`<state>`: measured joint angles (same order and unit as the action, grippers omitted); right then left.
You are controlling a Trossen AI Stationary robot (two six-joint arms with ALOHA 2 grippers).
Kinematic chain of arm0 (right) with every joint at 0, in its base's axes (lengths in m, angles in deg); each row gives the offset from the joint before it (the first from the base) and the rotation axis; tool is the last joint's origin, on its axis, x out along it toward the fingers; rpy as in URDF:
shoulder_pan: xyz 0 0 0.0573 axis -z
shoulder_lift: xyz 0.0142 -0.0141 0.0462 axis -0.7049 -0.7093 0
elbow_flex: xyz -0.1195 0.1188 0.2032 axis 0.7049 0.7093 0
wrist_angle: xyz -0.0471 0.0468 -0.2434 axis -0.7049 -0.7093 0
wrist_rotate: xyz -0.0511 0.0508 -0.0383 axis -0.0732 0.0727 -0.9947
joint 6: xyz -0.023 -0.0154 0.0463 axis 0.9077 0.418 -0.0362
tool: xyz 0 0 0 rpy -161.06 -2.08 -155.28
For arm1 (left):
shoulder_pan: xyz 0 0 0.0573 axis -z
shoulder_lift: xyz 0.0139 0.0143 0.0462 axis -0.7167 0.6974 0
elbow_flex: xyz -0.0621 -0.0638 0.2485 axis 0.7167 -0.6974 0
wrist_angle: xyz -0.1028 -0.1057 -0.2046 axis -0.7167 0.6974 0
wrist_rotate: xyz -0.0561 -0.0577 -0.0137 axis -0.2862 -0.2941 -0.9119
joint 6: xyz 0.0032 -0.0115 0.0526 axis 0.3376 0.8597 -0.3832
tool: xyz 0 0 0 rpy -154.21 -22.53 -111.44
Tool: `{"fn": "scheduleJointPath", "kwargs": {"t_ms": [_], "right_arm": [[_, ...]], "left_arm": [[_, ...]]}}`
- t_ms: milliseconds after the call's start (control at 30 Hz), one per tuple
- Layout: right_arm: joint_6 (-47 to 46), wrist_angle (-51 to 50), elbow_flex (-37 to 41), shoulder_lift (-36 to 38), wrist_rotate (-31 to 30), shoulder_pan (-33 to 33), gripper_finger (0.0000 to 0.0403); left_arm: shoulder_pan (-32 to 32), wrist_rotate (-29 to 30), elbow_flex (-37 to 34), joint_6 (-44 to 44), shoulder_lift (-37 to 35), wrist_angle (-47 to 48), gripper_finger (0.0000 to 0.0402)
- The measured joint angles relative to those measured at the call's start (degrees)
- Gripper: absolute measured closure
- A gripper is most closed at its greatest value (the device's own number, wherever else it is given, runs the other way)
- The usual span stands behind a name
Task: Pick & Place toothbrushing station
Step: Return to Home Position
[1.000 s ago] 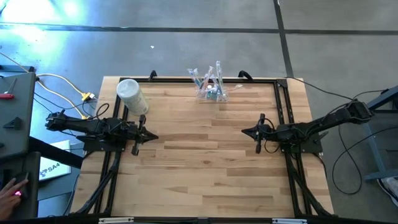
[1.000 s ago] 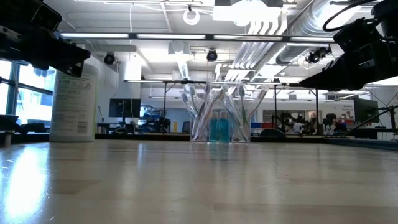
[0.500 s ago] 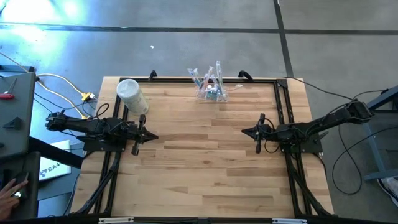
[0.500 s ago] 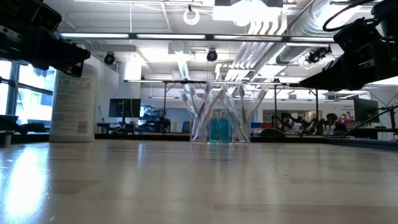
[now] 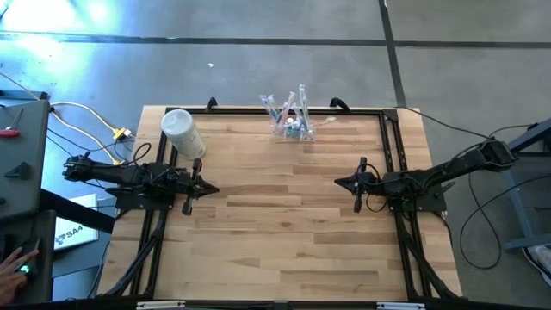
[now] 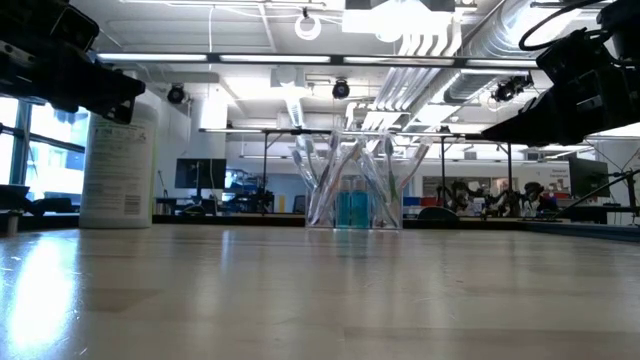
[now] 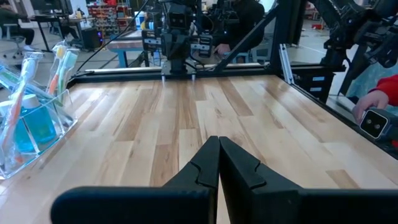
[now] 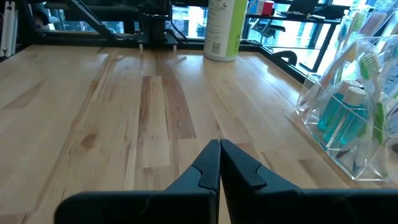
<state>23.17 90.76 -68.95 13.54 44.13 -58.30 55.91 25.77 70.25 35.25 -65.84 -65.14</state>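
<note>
From my desk the table (image 5: 284, 215) shows only two items, both along its far edge. The left arm (image 5: 129, 176) lies low over the left side and the right arm (image 5: 422, 182) low over the right side, each pointing inward across the wood, well apart from each other. The canister (image 5: 182, 133) stands at the far left corner, close behind the left arm. The station (image 5: 293, 120) stands upright at the middle of the far edge, touched by neither arm. In the wrist views I see the left gripper (image 7: 219, 142) with its fingers pressed together on nothing, and the right gripper (image 8: 219, 144) the same, closed and empty. Several toothbrushes (image 5: 288, 105) lean out of the station at angles, and a blue bottle (image 6: 352, 205) sits inside it. I count no brush loose on the wood. My read is that the loading is done and the arms are parked or nearly so; at most the last bit of settling into home is left.
</note>
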Motion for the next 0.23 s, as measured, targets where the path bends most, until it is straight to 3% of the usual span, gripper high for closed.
{"fn": "scheduleJointPath", "kwargs": {"t_ms": [233], "right_arm": [[0.00, 0.00, 0.00, 0.00, 0.02, -0.01, 0.0401]], "left_arm": [[0.00, -0.17, 0.00, 0.00, -0.01, 0.02, 0.0396]]}}
